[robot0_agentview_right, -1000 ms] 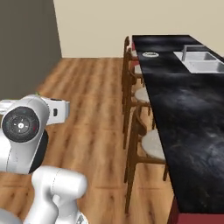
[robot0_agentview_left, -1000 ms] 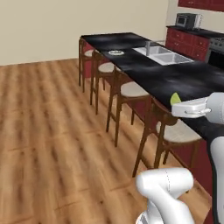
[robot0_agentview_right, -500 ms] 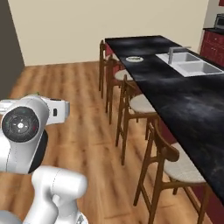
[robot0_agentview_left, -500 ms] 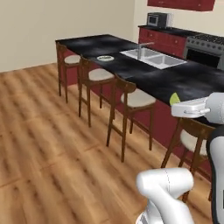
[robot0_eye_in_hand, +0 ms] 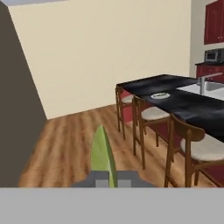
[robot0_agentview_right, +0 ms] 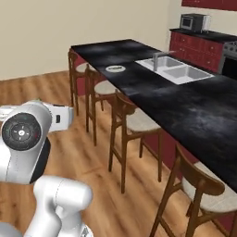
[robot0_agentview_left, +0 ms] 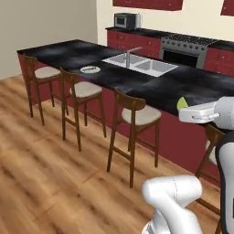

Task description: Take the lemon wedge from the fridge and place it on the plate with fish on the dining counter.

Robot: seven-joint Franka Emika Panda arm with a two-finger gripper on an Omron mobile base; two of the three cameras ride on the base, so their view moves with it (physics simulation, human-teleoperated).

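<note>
Fingers (robot0_eye_in_hand: 107,178) are pinching the lemon wedge (robot0_eye_in_hand: 103,155), which sticks up between the two dark tips in the hand view, thin, green-yellow and pointed. In the left base view the same lemon wedge (robot0_agentview_left: 182,103) peeks out at the front of the white hand, held up in the air in front of the long side of the table, not touching it. The table (robot0_agentview_left: 73,52) is long and black with a red base, and it runs away from the robot toward the far wall. A small white plate (robot0_agentview_left: 90,69) sits on the table close to its near long edge, toward the far end, well apart from the lemon wedge. Something thin and dark green lies on the plate, the fish (robot0_agentview_left: 90,68), but it is too small to see well. A grey sink (robot0_agentview_left: 146,65) with a tap is set in the table beside the plate, closer to the other long edge. In the right base view the plate (robot0_agentview_right: 115,69) is also near the edge where the stools stand. Wooden stools (robot0_agentview_left: 136,117) with pale seats stand in a row along that edge, on a wooden floor (robot0_agentview_left: 41,183). Behind the table, a microwave (robot0_agentview_left: 126,20) sits on red cabinets by the wall
</note>
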